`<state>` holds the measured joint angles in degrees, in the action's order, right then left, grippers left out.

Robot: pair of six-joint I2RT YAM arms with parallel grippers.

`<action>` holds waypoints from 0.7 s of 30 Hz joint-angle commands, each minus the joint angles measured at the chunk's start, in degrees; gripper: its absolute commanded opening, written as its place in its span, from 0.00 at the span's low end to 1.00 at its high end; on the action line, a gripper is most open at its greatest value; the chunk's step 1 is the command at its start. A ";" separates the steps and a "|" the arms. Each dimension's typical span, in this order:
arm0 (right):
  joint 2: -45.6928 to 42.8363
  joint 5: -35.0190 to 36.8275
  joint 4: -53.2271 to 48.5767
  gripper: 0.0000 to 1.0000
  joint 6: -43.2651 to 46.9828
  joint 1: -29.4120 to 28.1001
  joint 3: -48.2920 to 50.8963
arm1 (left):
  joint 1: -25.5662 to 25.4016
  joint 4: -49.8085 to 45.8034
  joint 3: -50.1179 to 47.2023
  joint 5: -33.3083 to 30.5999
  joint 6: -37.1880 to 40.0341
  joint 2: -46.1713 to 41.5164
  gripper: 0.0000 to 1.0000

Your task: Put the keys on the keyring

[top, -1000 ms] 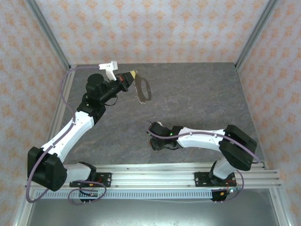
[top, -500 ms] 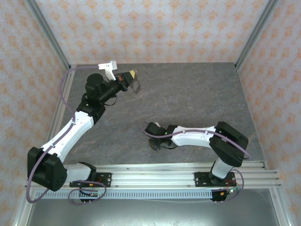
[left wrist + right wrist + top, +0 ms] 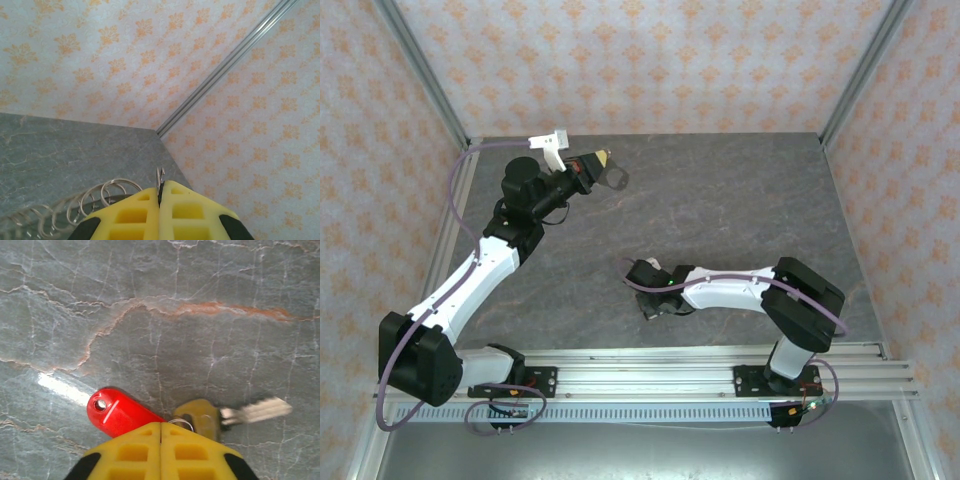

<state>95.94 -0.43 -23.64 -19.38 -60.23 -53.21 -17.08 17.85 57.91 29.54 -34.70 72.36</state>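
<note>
- Two tools are in view, both with their fingers pressed together.
- Left tool: held above the surface, with the yellow fingers closed face to face.
- Keyring: pinched by the left tool. In the left wrist view a thin metal edge stands up out of the seam between the fingertips, and a row of small wire loops fans away to the left of them.
- In the top view the keyring hangs clear of the surface, just off the left tool's tip and touching nothing else.
- Right tool: low over the surface, nearer the arm bases than the keyring and to its right, well apart from it. The fingers are fully closed, with no gap at the seam.
- Keys: lying flat on the surface directly at the right tool's tip, well apart from the keyring. They comprise a red tag, a brass-coloured key head and a silver blade pointing away to the right.
- Small wire ring: joins the tag and the key and sits exactly at the closed fingertips. Whether it is actually pinched cannot be told.
</note>
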 commanded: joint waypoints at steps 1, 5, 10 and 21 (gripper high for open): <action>-0.92 4.10 -3.21 0.00 -0.15 -0.28 0.27 | 0.47 4.44 -0.07 0.69 -1.06 -1.01 0.00; -5.50 6.66 -3.83 0.00 -0.01 0.29 1.18 | 0.43 4.34 0.11 1.05 -1.25 -1.03 0.00; -10.91 3.73 -1.94 0.00 -0.47 4.77 3.62 | 0.46 4.57 0.05 1.17 -1.68 -1.07 0.00; -9.49 0.91 1.49 0.00 -1.23 7.42 4.57 | 0.47 5.80 -0.51 1.40 -3.01 -1.07 0.00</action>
<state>85.14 1.04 -23.70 -19.75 -53.19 -49.78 -17.08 19.33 57.65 29.76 -37.06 72.36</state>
